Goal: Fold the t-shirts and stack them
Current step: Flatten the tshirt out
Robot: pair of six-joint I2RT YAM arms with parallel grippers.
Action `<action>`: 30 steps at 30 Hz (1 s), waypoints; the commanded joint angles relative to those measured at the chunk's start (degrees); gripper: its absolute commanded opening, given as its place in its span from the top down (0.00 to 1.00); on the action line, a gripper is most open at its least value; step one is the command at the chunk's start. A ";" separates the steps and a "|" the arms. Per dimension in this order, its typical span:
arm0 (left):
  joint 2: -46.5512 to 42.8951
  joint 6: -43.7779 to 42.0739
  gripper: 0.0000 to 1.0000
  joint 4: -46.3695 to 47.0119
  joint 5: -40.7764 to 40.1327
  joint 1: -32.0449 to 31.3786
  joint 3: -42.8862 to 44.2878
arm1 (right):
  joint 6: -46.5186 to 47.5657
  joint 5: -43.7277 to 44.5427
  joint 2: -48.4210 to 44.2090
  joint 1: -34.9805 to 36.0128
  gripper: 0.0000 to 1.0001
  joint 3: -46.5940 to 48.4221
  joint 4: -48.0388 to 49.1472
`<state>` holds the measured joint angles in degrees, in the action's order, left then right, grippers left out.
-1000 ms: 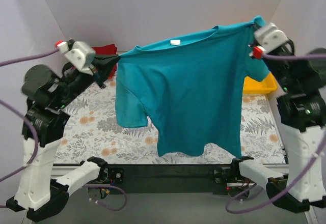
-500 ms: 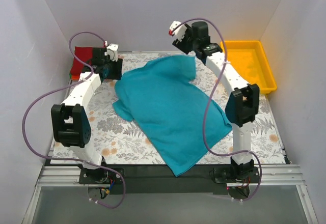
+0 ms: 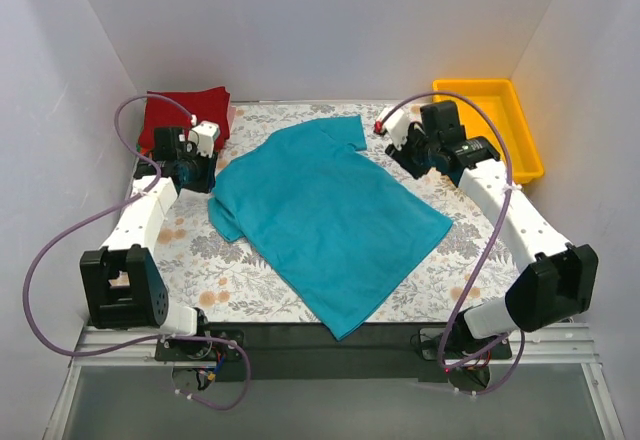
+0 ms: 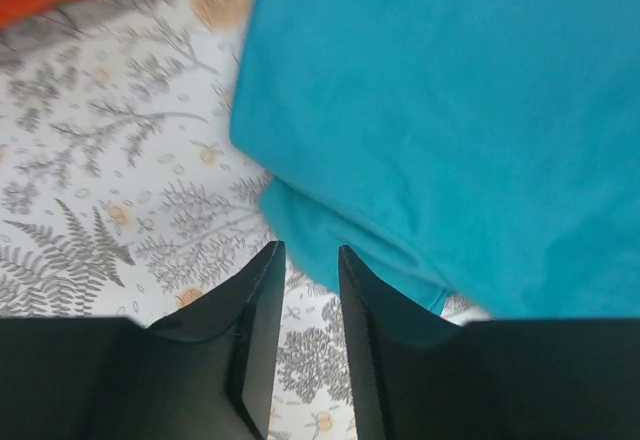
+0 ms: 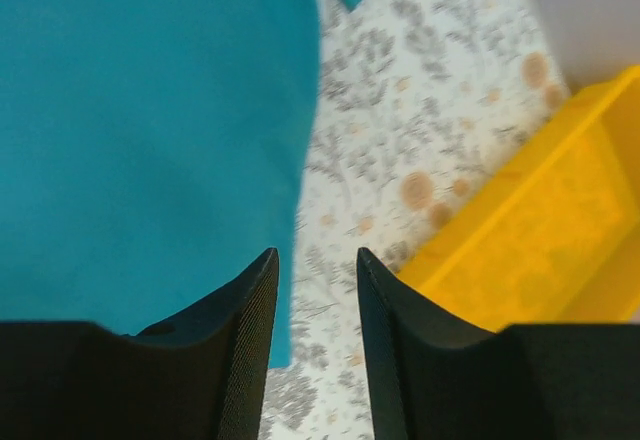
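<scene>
Floral table covering [image 3: 190, 250] bears the teal t-shirt [image 3: 325, 220], spread flat. A yellow tray [image 3: 528, 142] sits right of the tee, a folded dark red shirt [image 3: 185, 115] left of it. The left gripper [image 4: 308, 250] at the tee's left sleeve and the right gripper [image 5: 315, 255] at its right edge are released, grasping nothing.

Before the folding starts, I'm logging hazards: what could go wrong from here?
1. The tee lies skewed, its lower corner past the table's near edge. It might slide off or fold crooked.
2. Its edge is bunched near the open left gripper. A fold could trap that crease.
3. The open right gripper hangs between the tee and the tray. A wide swing might clip the tray.
</scene>
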<state>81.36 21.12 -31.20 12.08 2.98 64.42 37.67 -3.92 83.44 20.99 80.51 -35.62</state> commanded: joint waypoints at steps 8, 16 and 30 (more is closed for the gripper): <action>9.68 -13.30 0.81 -7.21 5.50 -1.14 -2.11 | -5.94 -4.60 6.47 -0.69 0.70 -14.76 -4.82; 13.74 -22.94 0.85 -5.62 0.06 -2.19 -7.10 | -6.38 -2.24 17.45 -5.08 0.73 -12.84 -2.18; -10.75 -31.50 0.85 -34.52 3.20 -18.52 -14.26 | -4.10 6.65 37.40 -10.53 0.75 6.92 0.73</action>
<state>78.78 -7.53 -53.12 11.11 -9.93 46.89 32.14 -0.93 115.81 11.86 83.37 -38.48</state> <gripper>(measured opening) 0.145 0.248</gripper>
